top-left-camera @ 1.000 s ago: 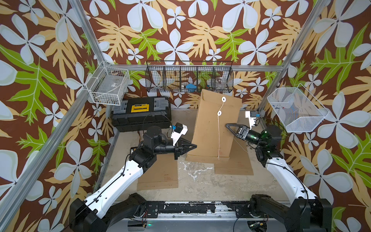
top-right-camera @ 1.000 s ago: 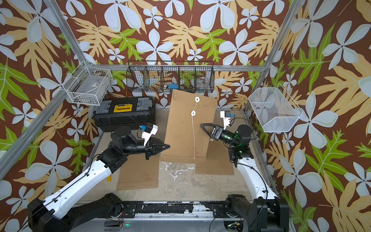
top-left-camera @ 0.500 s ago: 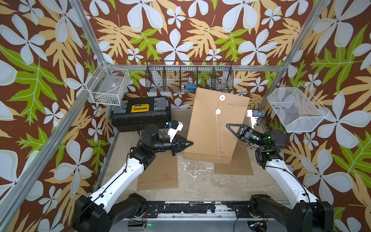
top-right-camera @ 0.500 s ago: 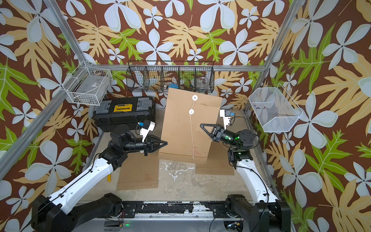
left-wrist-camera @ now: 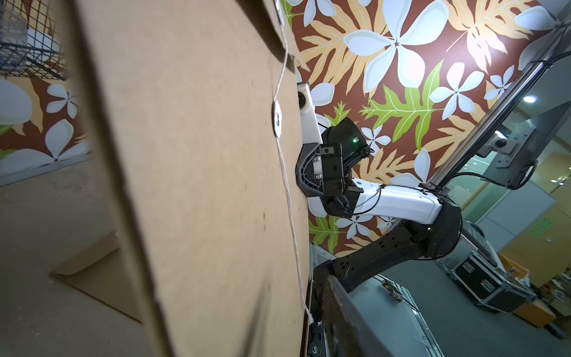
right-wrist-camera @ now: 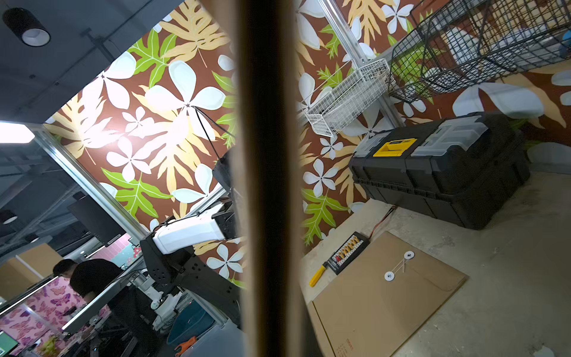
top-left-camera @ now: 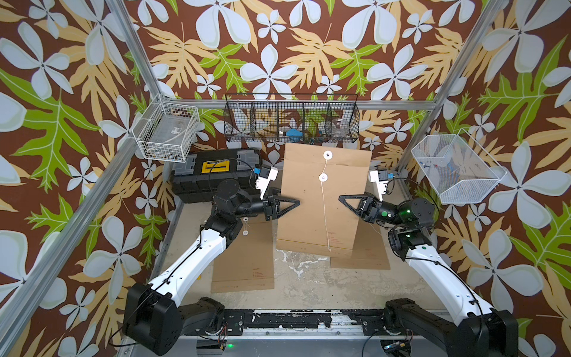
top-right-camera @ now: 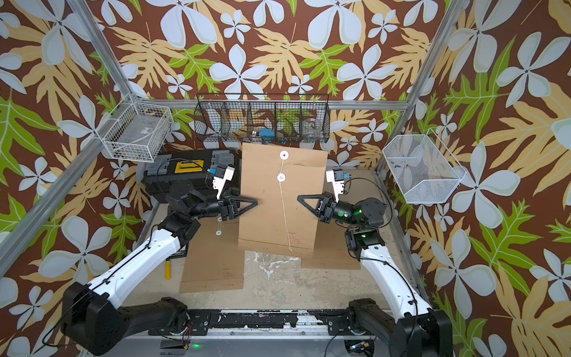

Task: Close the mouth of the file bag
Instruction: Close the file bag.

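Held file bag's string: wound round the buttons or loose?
Loose. The string hangs straight down the file bag from the lower button almost to its bottom edge.

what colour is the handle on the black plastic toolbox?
Yellow. The handle of the black plastic toolbox shows best in the right wrist view.

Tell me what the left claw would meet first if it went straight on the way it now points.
The file bag: in both top views the tips of the left claw overlap its edge. Whether they straddle it or pass in front is unclear. Farther on stands the right claw.
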Robot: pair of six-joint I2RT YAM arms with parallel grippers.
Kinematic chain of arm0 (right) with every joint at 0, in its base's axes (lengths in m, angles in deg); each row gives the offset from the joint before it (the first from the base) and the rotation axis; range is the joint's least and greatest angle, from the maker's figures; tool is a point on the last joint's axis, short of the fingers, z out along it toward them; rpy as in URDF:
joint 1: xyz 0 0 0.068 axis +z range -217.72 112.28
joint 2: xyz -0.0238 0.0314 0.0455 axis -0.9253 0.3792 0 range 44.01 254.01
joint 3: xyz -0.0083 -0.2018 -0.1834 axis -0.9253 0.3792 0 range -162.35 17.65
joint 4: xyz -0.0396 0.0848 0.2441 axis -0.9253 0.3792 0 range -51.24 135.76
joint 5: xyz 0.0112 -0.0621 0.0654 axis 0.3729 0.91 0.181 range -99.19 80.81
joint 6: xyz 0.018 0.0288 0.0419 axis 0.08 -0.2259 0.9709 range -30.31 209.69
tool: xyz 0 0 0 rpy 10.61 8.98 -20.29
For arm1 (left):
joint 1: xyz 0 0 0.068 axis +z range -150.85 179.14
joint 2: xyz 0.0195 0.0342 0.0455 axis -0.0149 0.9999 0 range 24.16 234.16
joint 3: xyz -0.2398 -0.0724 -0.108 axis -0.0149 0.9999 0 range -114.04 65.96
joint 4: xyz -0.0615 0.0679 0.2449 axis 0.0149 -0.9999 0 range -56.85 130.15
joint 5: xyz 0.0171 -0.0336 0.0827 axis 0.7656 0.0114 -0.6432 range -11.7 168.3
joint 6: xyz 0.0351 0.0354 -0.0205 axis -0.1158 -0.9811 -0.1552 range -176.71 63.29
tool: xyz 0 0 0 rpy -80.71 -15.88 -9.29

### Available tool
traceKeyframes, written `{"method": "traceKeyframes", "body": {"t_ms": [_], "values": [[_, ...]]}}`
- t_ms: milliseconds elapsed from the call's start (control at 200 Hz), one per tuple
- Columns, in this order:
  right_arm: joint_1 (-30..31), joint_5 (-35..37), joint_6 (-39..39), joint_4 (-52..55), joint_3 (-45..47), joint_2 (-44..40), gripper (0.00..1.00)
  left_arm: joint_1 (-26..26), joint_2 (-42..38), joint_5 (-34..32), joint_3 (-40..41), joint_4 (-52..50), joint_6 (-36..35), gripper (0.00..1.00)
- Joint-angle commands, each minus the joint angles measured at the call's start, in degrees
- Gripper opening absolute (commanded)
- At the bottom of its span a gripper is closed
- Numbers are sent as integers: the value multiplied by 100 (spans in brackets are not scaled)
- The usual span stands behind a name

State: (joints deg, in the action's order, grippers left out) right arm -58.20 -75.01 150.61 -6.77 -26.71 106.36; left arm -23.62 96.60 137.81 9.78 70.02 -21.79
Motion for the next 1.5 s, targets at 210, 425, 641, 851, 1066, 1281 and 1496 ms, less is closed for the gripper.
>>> {"method": "traceKeyframes", "body": {"t_ms": [210, 425, 641, 851, 1066, 1281, 1496], "values": [[199, -80, -476, 239, -135, 5, 0, 44, 238, 34, -292, 795, 824, 36], [226, -63, -503, 257, -119, 49, 0, 77, 293, -96, -324, 993, 1071, 8], [226, 113, -983, 1053, -227, -16, 30, 236, 246, -432, -212, 1291, 1401, 0], [221, 1587, -2578, 3667, -482, -469, 49, 846, 3, -656, -271, 764, 871, 0], [555, 2863, -3285, 4594, -313, -869, 46, 911, -68, -921, -584, -156, -8, 0], [1953, 4349, -3908, 4769, -376, -502, 37, 898, -103, -970, -653, -194, 79, 0], [2629, 4961, -4165, 4378, -565, 169, 39, 831, -237, -938, -624, -191, 262, 0]]}}
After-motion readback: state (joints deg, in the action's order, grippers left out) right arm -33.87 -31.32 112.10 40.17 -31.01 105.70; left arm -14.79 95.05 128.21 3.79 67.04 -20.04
